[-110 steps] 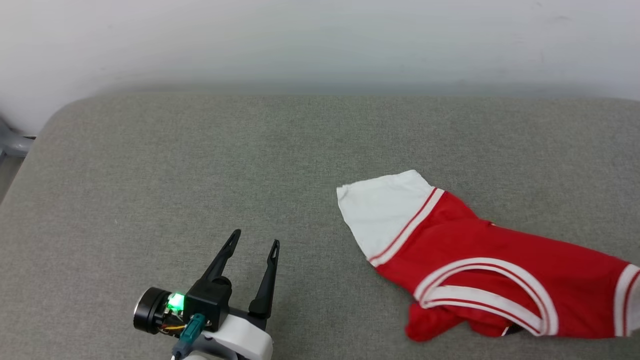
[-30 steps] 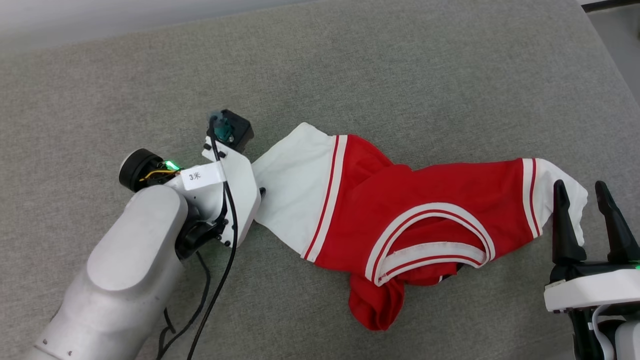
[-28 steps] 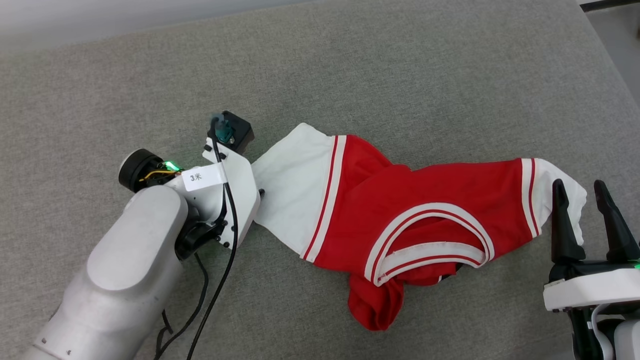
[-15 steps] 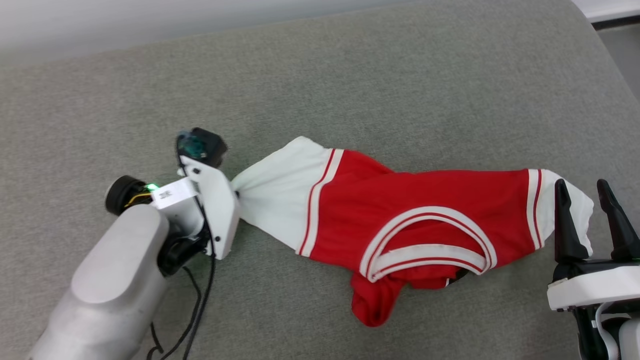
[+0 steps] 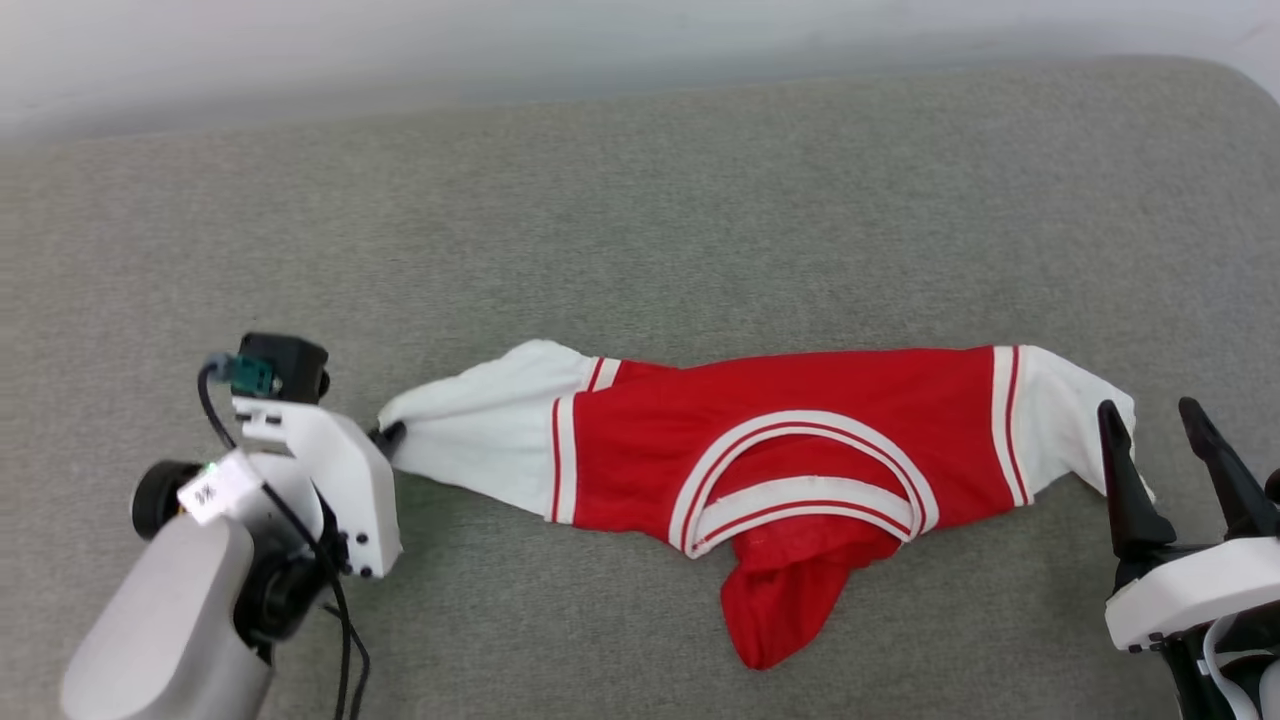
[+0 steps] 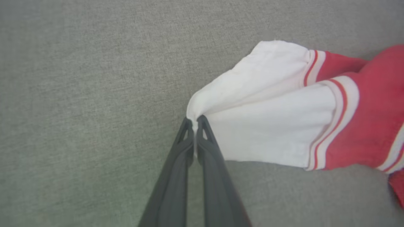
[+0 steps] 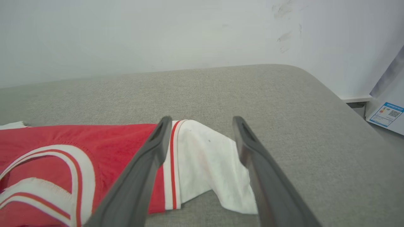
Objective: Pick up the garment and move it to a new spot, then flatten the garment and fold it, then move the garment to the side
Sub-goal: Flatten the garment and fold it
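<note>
On grey fabric surface (image 5: pixel 640 200): red jersey-style garment (image 5: pixel 640 460), white sleeves, laid out lengthwise. One sleeve tip is pinched by left gripper (image 6: pixel 194 121); the other sleeve is seen ungripped between spread fingers of right gripper (image 7: pixel 202 121).

The robot's left arm (image 5: pixel 160 620) is a smooth pale-grey shell ending in a white, angular wrist bracket (image 5: pixel 345 480) dotted with small dark screws (image 5: pixel 365 572). A black cable (image 5: pixel 205 400) runs to a teal connector (image 5: pixel 250 376) — a white label (image 5: pixel 212 490) with dark marks and a green light (image 5: pixel 210 467) sit close by. The left gripper (image 6: pixel 194 121) and right gripper (image 5: pixel 1148 410) carry long, dark, tapering fingers (image 7: pixel 139 186) — slotted near the tips.
</note>
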You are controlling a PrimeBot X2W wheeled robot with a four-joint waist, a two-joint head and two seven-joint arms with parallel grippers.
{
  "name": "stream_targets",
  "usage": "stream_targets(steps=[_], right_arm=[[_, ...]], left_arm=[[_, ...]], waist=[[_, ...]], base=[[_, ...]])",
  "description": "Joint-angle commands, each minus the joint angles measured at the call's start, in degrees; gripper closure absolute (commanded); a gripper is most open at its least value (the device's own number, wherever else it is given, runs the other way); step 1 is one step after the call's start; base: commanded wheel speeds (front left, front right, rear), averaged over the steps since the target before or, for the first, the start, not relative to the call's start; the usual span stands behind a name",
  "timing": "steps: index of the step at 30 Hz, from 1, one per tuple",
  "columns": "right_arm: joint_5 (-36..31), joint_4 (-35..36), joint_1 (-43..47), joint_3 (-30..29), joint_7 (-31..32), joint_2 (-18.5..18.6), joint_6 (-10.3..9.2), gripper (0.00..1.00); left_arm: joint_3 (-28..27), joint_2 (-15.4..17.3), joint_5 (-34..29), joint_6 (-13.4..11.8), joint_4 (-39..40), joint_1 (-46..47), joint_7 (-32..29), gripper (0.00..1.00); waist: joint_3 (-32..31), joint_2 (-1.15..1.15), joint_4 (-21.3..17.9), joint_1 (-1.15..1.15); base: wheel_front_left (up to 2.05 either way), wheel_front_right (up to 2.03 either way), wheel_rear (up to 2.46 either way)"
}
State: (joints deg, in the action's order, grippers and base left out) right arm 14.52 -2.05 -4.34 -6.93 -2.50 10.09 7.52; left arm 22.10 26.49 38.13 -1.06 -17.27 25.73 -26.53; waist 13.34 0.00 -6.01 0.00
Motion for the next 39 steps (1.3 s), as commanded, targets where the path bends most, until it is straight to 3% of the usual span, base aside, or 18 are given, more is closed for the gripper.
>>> stream_targets(steps=[1, 12, 20, 24, 30, 39], right_arm=[[0.1, -0.16, 0.72, 0.14, 0.94, 0.55, -0.05, 0.0], [1.03, -1.31, 1.11, -1.03, 13.97, 4.03, -0.05, 0.0], [2.45, -1.73, -4.13, -4.54, 38.4, 8.12, -0.06, 0.0], [2.3, -2.52, -6.29, -5.16, 46.59, 9.34, -0.06, 0.0], [1.7, -4.71, -8.93, -5.37, 50.71, 9.8, -0.05, 0.0], [2.47, -9.12, -9.8, -1.77, 50.67, 9.39, -0.04, 0.0]], left_arm=[[-0.36, 0.11, 0.38, -0.63, 1.39, -2.11, 0.69, 1.0], [-0.16, -0.55, -0.75, -6.6, 16.26, -12.94, 3.41, 1.0], [0.64, 0.04, -2.34, -8.81, 23.44, -13.54, 2.14, 1.0], [1.22, -0.3, -2.84, -9.09, 24.64, -12.77, 1.92, 1.0], [2.02, -0.59, -3.61, -8.8, 25.74, -11.65, 2.42, 1.0], [2.35, -0.09, -4.08, -8.96, 26.57, -10.49, 1.64, 1.0]], waist=[[-0.85, 0.0, 1.21, 0.0], [-1.46, 0.0, 3.49, 0.0], [0.67, 0.0, 4.01, 0.0], [2.1, 0.0, 4.72, 0.0], [4.47, 0.0, 5.47, 0.0], [6.88, 0.0, 6.03, 0.0]], base=[[0.0, 0.0, 0.0], [0.0, 0.0, 0.0], [0.0, 0.0, 0.0], [0.0, 0.0, 0.0], [0.0, 0.0, 0.0], [0.0, 0.0, 0.0]])
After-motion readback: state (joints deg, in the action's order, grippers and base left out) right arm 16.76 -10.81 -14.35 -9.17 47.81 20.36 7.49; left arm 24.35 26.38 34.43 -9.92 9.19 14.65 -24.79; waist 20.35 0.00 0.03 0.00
